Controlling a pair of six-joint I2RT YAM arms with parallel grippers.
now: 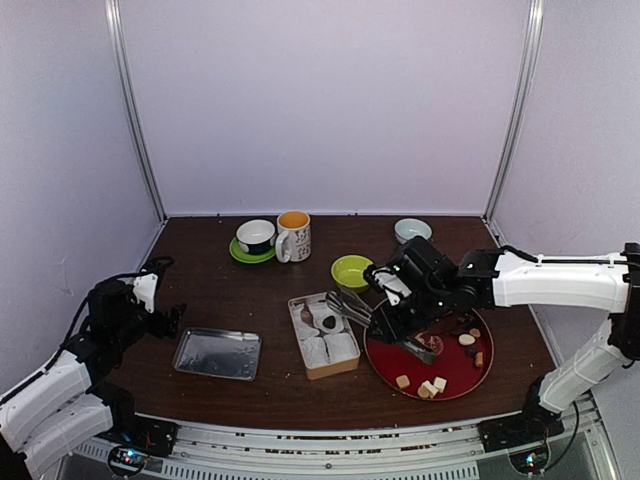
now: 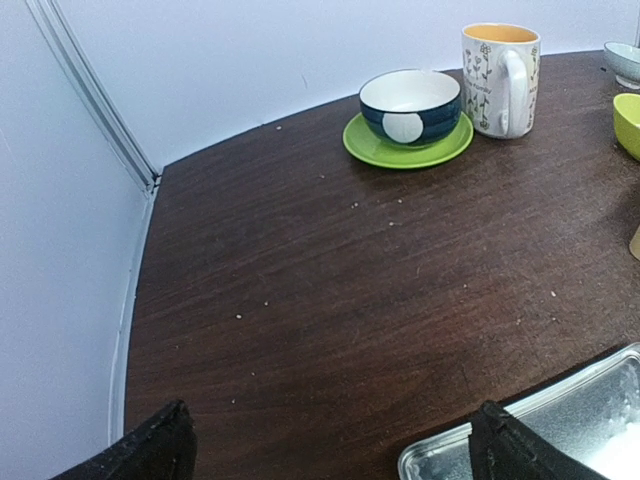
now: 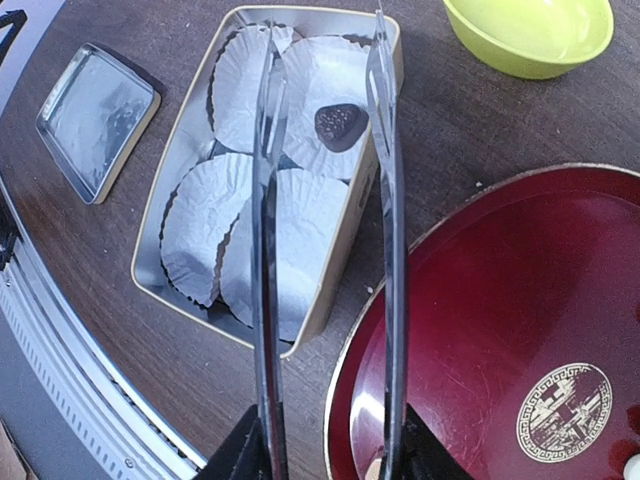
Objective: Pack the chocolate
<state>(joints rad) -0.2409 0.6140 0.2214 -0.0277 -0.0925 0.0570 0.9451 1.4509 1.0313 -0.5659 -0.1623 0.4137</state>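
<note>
Right wrist: right claw (image 3: 330, 455) grasping tongs (image 3: 265, 250) over box (image 3: 186, 140) holding dark chocolate (image 3: 338, 123) | left claw (image 2: 335, 450) released | lime bowl (image 3: 530, 35) near box

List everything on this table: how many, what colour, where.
table: one, dark brown, under everything
box: one, cream, centre front
paper cups: at least four, white, in the box
boxed chocolate: one, dark, in one cup
plate: one, red, right of box
plate chocolates: several, white, tan, dark
tongs: one, metal, above box
small bowl: one, lime, behind box
mug: one, white, back
blue bowl: one, on green saucer, beside mug
pale bowl: one, back right
metal tray: one, silver, front left
left gripper: black, open, empty
right gripper: black, holding tongs
</note>
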